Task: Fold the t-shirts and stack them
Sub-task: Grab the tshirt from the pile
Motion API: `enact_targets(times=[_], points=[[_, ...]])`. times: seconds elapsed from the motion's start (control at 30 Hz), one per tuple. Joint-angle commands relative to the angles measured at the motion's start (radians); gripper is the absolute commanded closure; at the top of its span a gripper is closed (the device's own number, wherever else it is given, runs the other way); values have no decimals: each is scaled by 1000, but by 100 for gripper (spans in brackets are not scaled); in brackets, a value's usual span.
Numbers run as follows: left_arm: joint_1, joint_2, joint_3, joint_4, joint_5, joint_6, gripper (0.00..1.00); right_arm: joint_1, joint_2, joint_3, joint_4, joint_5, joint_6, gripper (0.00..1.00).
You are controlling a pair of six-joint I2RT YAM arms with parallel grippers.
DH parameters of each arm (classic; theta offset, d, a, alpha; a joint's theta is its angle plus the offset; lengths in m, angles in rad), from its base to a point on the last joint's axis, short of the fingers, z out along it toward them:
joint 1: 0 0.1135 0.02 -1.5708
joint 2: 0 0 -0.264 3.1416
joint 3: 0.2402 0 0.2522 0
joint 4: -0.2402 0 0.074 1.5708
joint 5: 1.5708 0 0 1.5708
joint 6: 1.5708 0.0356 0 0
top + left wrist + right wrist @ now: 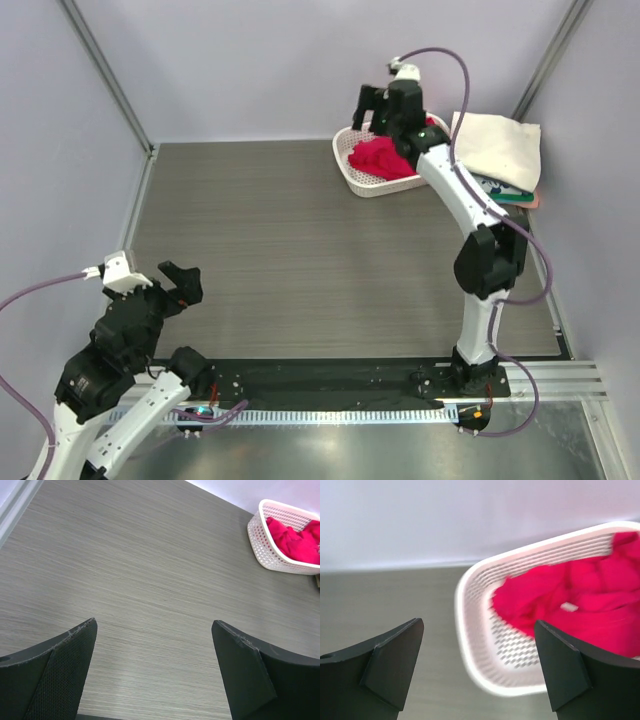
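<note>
top external view: the crumpled crimson-red cloth t-shirt (383,158) is seen heaped inside the white perforated plastic basket (350,172) at the far right of the grey wood-grain table (300,250). just beside the basket, a cream-white folded shirt (498,145) is laid on top of a flat pile (512,194) whose teal and pink edges show beneath.

the step in hand is judged to be the fetching of the red shirt from the basket. it would be done well if the cloth were pinched at a raised fold near the middle of the heap, clear of the basket wall, so that the rim is not caught and the basket is not dragged along. the lift should be carried high enough for the trailing cloth to clear the rim before it is brought to the table for spreading.

the right gripper (372,104) is reached out on a long arm and hovers over the basket's left side, its jaws spread wide with nothing between them. the left gripper (160,284) is posed high at the near left, likewise spread apart and empty, and is pointed across the table toward the basket.
</note>
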Motion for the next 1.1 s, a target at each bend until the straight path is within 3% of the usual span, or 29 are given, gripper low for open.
enact_targets(times=[0.0, 0.3, 0.5, 0.57, 0.6, 0.67, 0.7, 0.77, 0.93, 1.03, 1.07], points=[[5, 30, -1, -15, -56, -34, 3, -116, 159, 227, -196, -45, 37, 2], [41, 35, -18, 16, -24, -8, 2, -152, 576, 635, -204, -10, -42, 1], [63, 30, -23, 24, -6, -2, 2, -144, 738, 683, -110, -34, -41, 2], [69, 27, -26, 27, -4, -3, 2, -141, 753, 677, -91, -31, -44, 10], [72, 26, -26, 28, -1, -2, 2, -138, 762, 674, -84, -34, -45, 35], [78, 26, -27, 30, 6, 0, 2, -135, 761, 663, -66, -20, -49, 57], [89, 27, -29, 31, 11, 0, 2, -133, 746, 648, -57, -19, -55, 79], [106, 29, -30, 39, 37, 9, 2, -129, 723, 635, -29, -25, -61, 99], [138, 35, -35, 50, 56, 18, 2, -95, 571, 666, -8, -60, -110, 99], [149, 50, -35, 45, 40, 9, 3, -40, 441, 667, 5, -196, -145, 99], [152, 58, -35, 39, 27, 1, 3, 6, 331, 657, 12, -251, -182, 99]])
